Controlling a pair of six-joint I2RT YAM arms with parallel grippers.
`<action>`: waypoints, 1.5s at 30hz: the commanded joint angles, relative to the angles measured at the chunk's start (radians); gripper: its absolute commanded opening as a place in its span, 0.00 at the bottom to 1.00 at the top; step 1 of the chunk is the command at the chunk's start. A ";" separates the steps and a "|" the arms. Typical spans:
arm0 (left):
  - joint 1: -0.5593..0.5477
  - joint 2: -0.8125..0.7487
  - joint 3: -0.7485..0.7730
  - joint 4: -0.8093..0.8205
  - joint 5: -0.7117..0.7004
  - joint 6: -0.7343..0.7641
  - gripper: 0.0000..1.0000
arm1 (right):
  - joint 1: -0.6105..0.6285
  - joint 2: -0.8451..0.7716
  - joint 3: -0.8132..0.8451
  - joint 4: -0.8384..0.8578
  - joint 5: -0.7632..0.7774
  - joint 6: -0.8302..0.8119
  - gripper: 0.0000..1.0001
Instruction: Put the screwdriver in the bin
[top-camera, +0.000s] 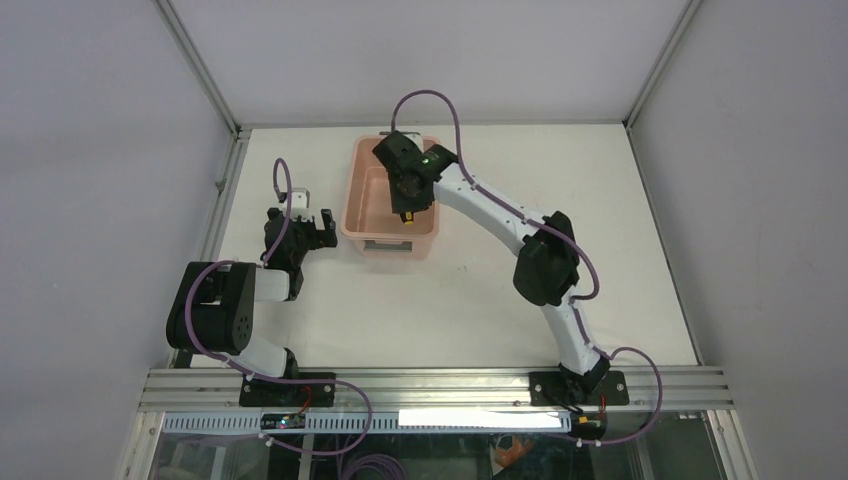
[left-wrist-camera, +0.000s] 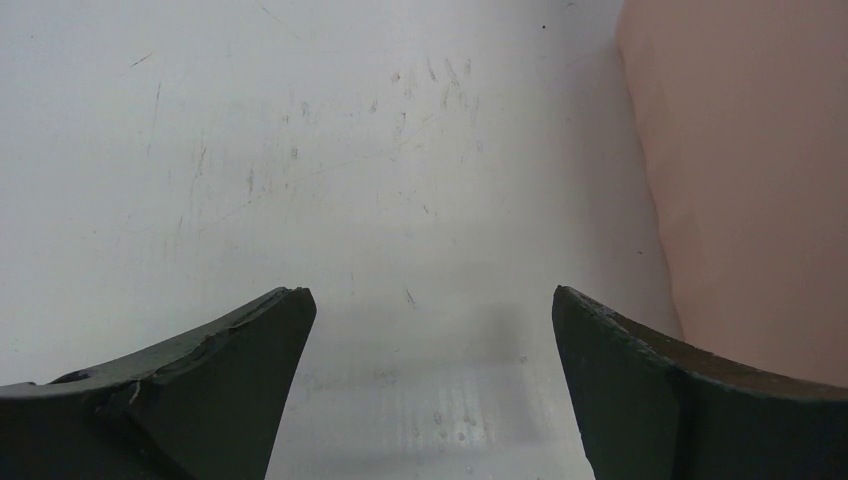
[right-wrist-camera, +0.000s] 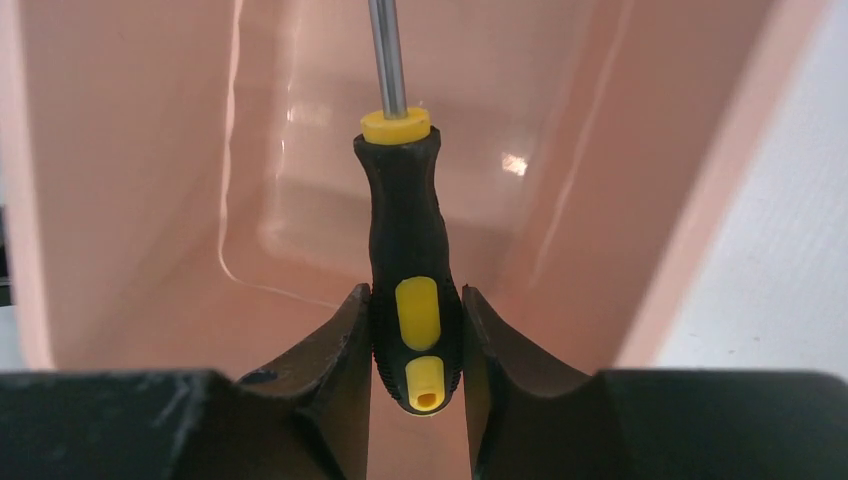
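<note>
Screwdriver (top-camera: 407, 212) hangs in the right gripper (top-camera: 408, 203) above the bin (top-camera: 358, 195), which sits near the far edge of the table (top-camera: 480, 300). In the overhead view only a yellow speck of handle shows below the wrist. The left gripper (top-camera: 316, 226) sits just beside the bin's left wall, so the right arm is the one in play.

From the left wrist, that gripper's jaws stand wide apart with nothing between them. Bare table lies ahead and the pink wall is at the right.

From the right wrist, the fingers clench the black-and-yellow handle near its butt. The shaft runs straight away from the claw, its long axis pointing into the bin, tip out of frame. Letting go here should land it inside.
</note>
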 joint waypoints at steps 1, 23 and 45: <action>-0.008 -0.027 0.001 0.026 0.008 -0.016 0.99 | 0.030 0.039 -0.045 0.127 -0.017 0.040 0.00; -0.007 -0.027 0.001 0.026 0.007 -0.016 0.99 | 0.026 0.204 0.089 0.101 0.004 0.020 0.46; -0.007 -0.028 0.001 0.026 0.007 -0.016 0.99 | -0.142 -0.412 -0.115 0.122 0.189 -0.321 0.99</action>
